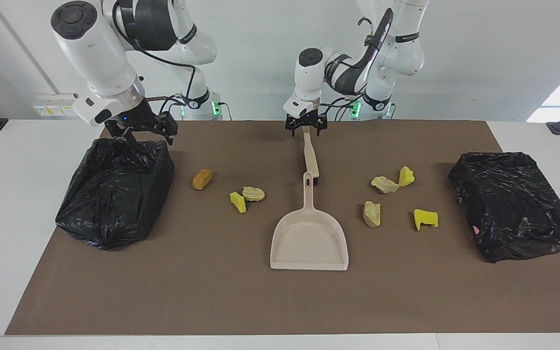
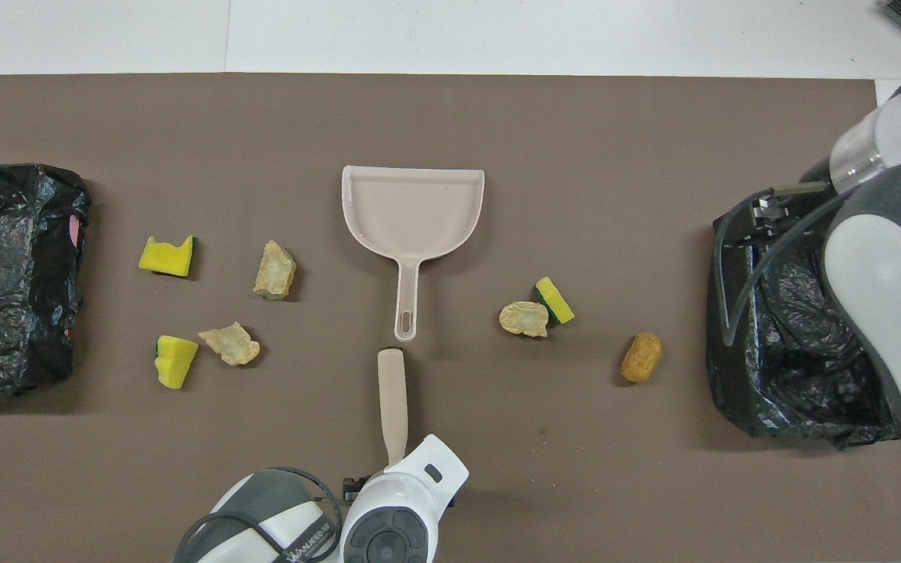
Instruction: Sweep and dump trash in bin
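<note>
Mat (image 1: 212, 291) bare past dustpan (image 1: 309, 240) lip, left gripper (image 1: 306, 127) seemingly over brush (image 1: 309, 153) handle

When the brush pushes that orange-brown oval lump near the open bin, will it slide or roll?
The orange-brown oval lump looks rounded with no flat face, so it would probably roll or veer off rather than slide straight. Its rough, crusty surface may grip the brown mat somewhat. It looks small and likely light, so a gentle push should move it.

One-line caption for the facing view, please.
Left gripper open over the brush handle's end; right gripper open above a black-lined bin; seven scraps unswept.
</note>
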